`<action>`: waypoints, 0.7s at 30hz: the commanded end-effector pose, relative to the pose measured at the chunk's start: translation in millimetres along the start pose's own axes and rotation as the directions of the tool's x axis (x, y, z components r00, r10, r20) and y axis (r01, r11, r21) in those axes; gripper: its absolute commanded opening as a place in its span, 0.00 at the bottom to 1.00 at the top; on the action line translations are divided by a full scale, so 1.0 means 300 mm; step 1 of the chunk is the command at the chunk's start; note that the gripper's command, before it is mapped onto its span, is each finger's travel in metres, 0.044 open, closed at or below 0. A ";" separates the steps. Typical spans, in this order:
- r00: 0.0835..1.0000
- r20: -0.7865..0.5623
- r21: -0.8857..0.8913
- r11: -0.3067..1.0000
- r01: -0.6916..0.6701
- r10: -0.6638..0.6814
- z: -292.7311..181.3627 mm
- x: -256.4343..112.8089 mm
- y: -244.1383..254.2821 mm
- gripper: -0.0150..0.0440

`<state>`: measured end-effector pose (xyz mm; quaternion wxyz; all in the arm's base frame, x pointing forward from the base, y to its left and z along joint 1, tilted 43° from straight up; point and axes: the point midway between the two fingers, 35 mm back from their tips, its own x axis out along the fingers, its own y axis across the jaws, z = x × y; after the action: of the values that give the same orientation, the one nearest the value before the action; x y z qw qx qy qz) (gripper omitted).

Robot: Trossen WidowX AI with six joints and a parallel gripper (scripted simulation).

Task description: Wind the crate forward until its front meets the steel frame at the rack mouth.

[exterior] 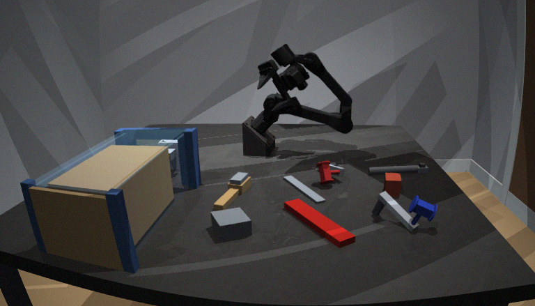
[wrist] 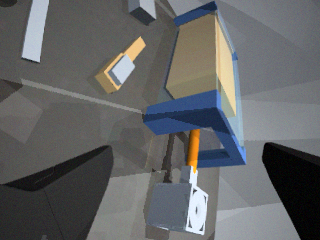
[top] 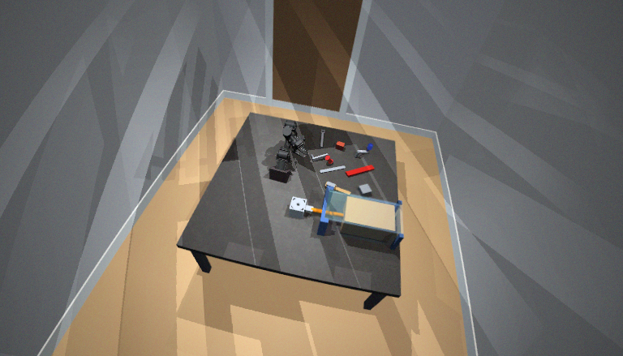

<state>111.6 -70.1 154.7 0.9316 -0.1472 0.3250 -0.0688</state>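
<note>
The tan crate [top: 369,212] [exterior: 106,164] [wrist: 192,60] sits flat inside the clear cubby, its front short of the blue frame [top: 323,225] [exterior: 189,160] [wrist: 182,110] at the mouth. An orange strap [top: 327,212] [wrist: 194,147] runs from it to the white-topped winch [top: 298,204] [wrist: 197,210], whose round hole is empty. One cranked grey bar [exterior: 396,211] has a blue knob [top: 369,146] [exterior: 423,208]; another light bar [top: 319,156] lies by a red knob [top: 328,160] [exterior: 325,171]. Which is the winch handle, I cannot tell. My gripper [wrist: 189,153] is open and empty, raised above the bench.
A mallet [top: 341,190] [exterior: 226,198] [wrist: 117,70] and grey block [top: 364,189] [exterior: 230,224] [wrist: 142,11] lie beside the cubby. A red bar [top: 359,170] [exterior: 319,222], flat grey bar [top: 332,169] [exterior: 304,188] [wrist: 36,30], wrench [top: 322,138] [exterior: 394,169] and orange-red block [top: 340,145] [exterior: 392,184] lie farther off.
</note>
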 end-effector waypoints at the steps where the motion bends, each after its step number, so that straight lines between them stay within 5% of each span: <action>1: 1.000 0.001 0.002 1.000 -0.006 0.006 0.002 0.000 0.000 0.98; 11: 0.944 0.027 0.082 0.940 -0.331 0.329 0.121 0.023 0.005 1.00; 21: 0.790 -0.029 0.151 0.784 -0.602 0.613 0.283 0.107 0.081 1.00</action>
<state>176.7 -43.7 189.3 0.9130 0.0109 0.3665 0.1788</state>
